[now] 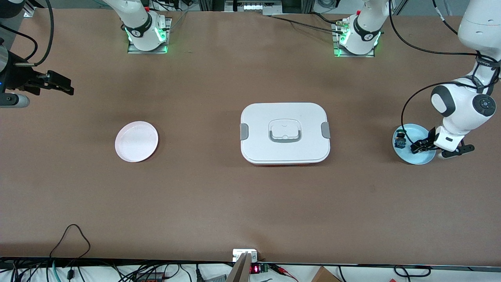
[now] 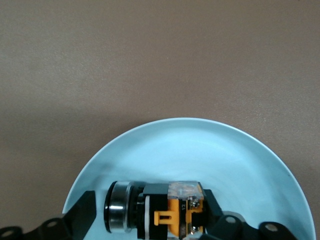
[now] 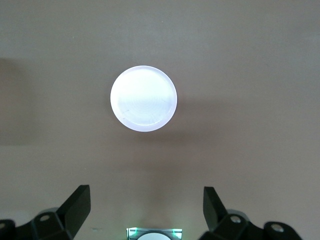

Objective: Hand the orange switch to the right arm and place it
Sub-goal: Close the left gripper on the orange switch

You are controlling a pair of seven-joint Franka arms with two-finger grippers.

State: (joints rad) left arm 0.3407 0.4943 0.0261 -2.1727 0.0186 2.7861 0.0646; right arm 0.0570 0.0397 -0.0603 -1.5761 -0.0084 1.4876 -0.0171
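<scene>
the left gripper [image 2: 150, 220] is down in the blue plate [image 2: 200, 145] at the left arm's end, fingers spread around the orange switch [image 2: 160, 212], not yet clamped. close squarely on its body before lifting. the right gripper [image 3: 145, 210] waits open, high over the table near the pink plate [image 1: 136, 141].

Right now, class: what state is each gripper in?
Left gripper: fingers either side of the orange switch in the blue plate, not shut on it.
Right gripper: open, empty, waiting.
</scene>
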